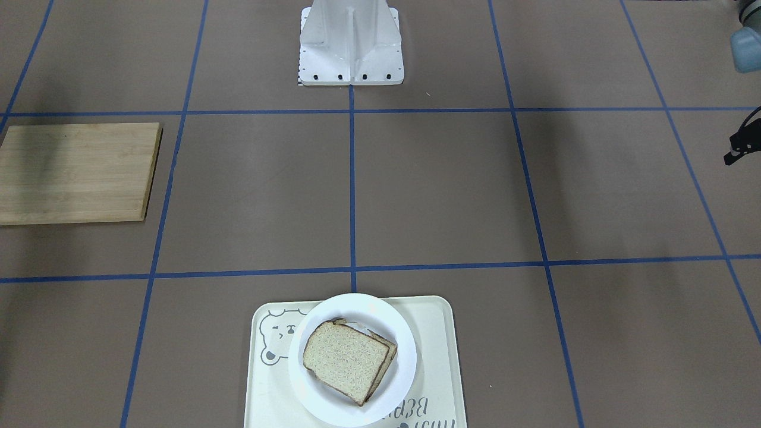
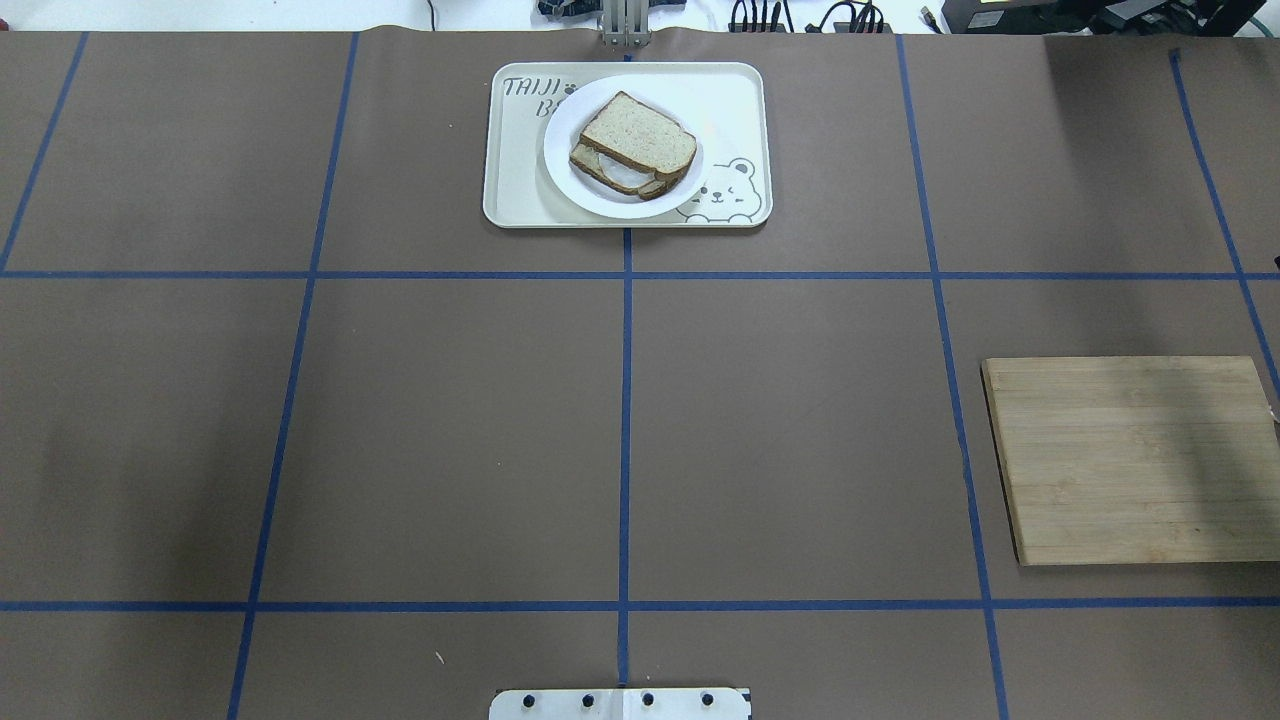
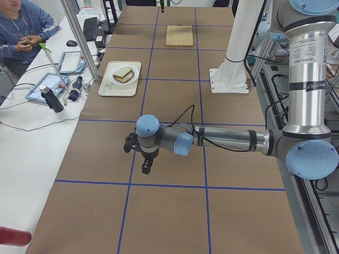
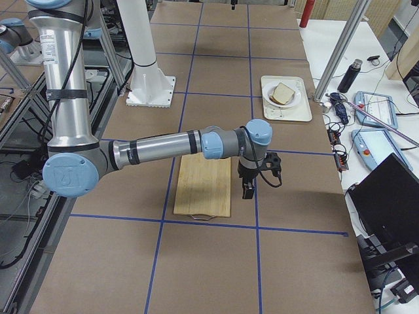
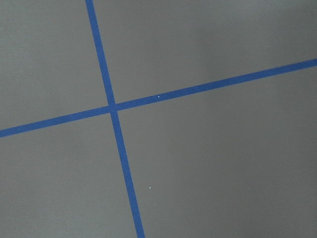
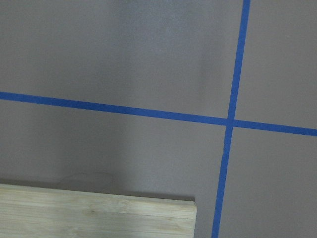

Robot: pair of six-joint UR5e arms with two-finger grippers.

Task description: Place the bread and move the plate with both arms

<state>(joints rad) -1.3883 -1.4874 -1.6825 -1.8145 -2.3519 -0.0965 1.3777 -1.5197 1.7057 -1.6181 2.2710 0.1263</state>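
Observation:
The bread (image 1: 345, 359) lies on top of another slice on the white plate (image 1: 368, 312), which sits on the cream bear tray (image 1: 434, 356). In the overhead view the bread (image 2: 640, 135) covers most of the lower slice (image 2: 612, 178) on the plate (image 2: 560, 150). My left gripper (image 3: 145, 168) hangs over bare table far from the plate; only a black edge of it shows in the front-facing view (image 1: 740, 142). My right gripper (image 4: 247, 191) hangs beside the wooden board. I cannot tell whether either is open or shut. The left wrist view shows only the table; the right one also shows part of the wooden board.
A wooden cutting board (image 2: 1135, 460) lies on the robot's right side of the table. The white base stand (image 1: 351, 41) is at the robot's edge. Blue tape lines cross the brown table. An operator (image 3: 24, 29) sits beyond the far edge.

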